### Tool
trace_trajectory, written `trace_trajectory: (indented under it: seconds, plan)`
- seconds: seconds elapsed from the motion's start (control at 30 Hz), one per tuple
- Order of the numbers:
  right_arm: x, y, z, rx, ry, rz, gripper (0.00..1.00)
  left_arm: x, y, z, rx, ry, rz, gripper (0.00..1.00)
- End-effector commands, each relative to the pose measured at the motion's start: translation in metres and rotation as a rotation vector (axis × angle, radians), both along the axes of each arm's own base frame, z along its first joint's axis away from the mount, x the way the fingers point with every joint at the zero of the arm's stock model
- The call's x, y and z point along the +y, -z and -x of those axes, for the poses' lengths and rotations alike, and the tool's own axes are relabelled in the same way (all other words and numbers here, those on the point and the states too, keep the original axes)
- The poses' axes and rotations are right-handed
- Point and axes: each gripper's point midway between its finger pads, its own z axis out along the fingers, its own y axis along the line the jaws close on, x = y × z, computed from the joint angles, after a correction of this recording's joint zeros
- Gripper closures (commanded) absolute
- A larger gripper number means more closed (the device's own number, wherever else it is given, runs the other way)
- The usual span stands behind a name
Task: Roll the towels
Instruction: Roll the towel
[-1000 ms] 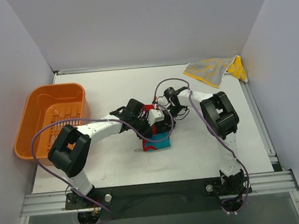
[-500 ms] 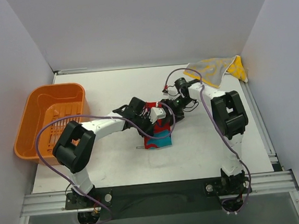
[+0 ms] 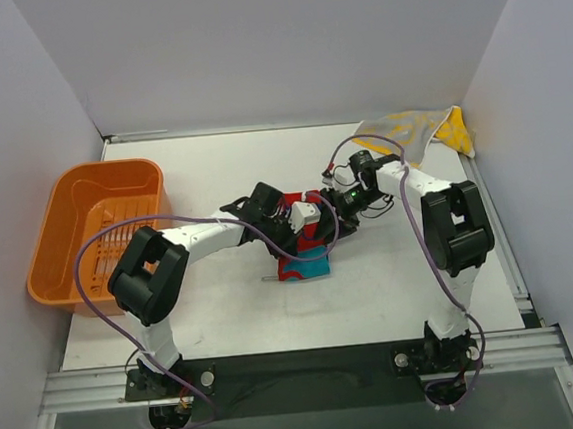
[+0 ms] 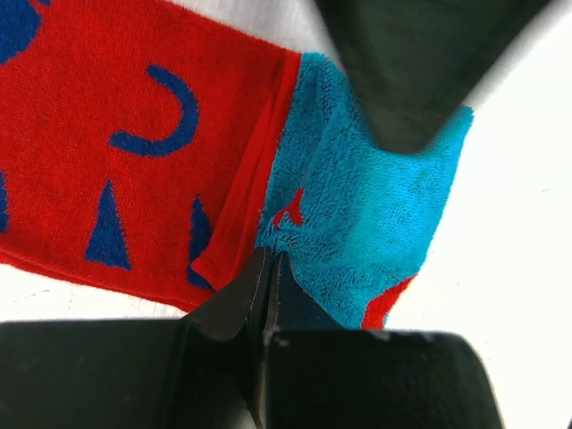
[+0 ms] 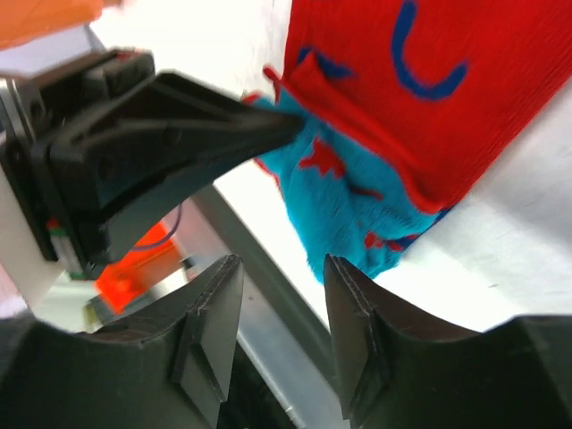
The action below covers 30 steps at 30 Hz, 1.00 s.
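The red and turquoise towel lies folded mid-table; it also shows in the left wrist view and in the right wrist view. My left gripper is shut, its tips pinching the puckered fold where red meets turquoise. My right gripper hovers just right of the towel's far end, open and empty, facing the left gripper. The yellow towel lies crumpled at the far right corner.
An orange plastic tub stands at the table's left edge. Grey walls close in the table at the back and both sides. The metal rail with both arm bases runs along the near edge.
My right arm has swung right and back, drawing its gripper off the towel. My left gripper stays shut on the towel, which looks a little more bunched.
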Motion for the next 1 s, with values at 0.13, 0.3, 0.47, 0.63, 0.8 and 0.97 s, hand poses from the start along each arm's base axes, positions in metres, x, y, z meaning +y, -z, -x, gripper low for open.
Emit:
trace_trajectory:
  seconds: [0.13, 0.3, 0.47, 0.63, 0.8, 0.97]
  plan:
    - [0.012, -0.014, 0.027, 0.167, 0.007, -0.087, 0.69, -0.007, -0.006, -0.016, -0.041, 0.003, 0.010, 1.00]
    - [0.012, -0.020, 0.020, 0.209, 0.050, -0.106, 0.77, -0.007, -0.008, -0.013, -0.041, 0.010, 0.015, 1.00]
    - [0.022, -0.018, 0.025, 0.274, 0.061, -0.102, 0.78, -0.007, -0.010, -0.014, -0.040, 0.002, 0.022, 1.00]
    - [0.010, 0.032, 0.036, 0.322, 0.060, 0.030, 0.80, -0.008, -0.009, -0.014, -0.045, 0.007, 0.026, 1.00]
    - [-0.019, 0.072, 0.033, 0.310, 0.090, 0.202, 0.82, 0.001, -0.001, -0.017, -0.051, -0.002, -0.004, 0.99]
    - [-0.021, 0.082, 0.031, 0.295, 0.072, 0.251, 0.83, 0.015, -0.001, -0.018, -0.043, -0.038, -0.027, 0.73]
